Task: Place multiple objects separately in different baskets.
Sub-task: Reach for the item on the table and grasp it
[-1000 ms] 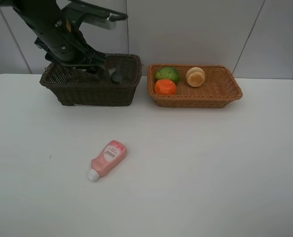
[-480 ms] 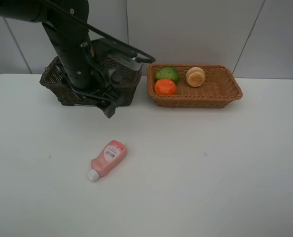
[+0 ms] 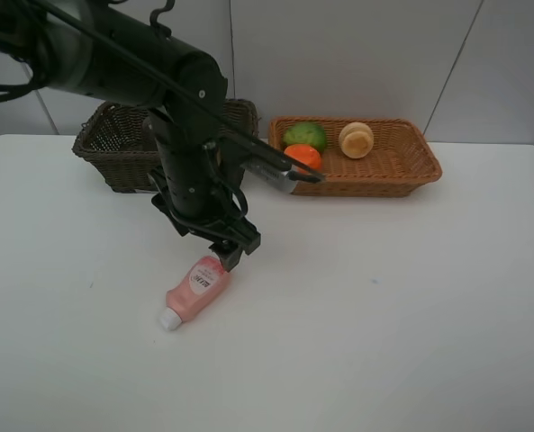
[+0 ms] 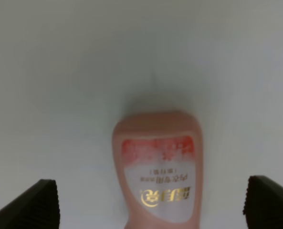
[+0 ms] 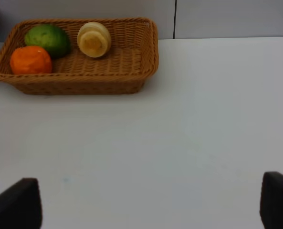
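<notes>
You are at the pick-up step for the last loose item: the pink bottle [image 3: 194,291] lies on its side on the white table [image 3: 384,315], near the middle, white cap pointing toward the near left.

The left gripper [image 3: 228,249] hangs just above the bottle's far end, with its fingers spread wide. In the left wrist view the two dark fingertips [image 4: 43,202] sit well apart on either side of the bottle [image 4: 156,169], holding nothing. The left arm [image 3: 190,144] reaches from the far left, bends down steeply and points the gripper at the table.

The dark brown basket [image 3: 127,148] stands at the far left, largely hidden behind the arm, so you cannot tell what it holds. The light basket [image 3: 402,166] at the far right holds the orange [image 3: 304,154], the green fruit [image 3: 304,135] and a pale round fruit [image 3: 357,139].

Next, you likely need to lower the gripper so the fingers straddle the bottle's body, then close across its width.

The right gripper [image 5: 151,210] is away from the work, fingers apart and empty.
</notes>
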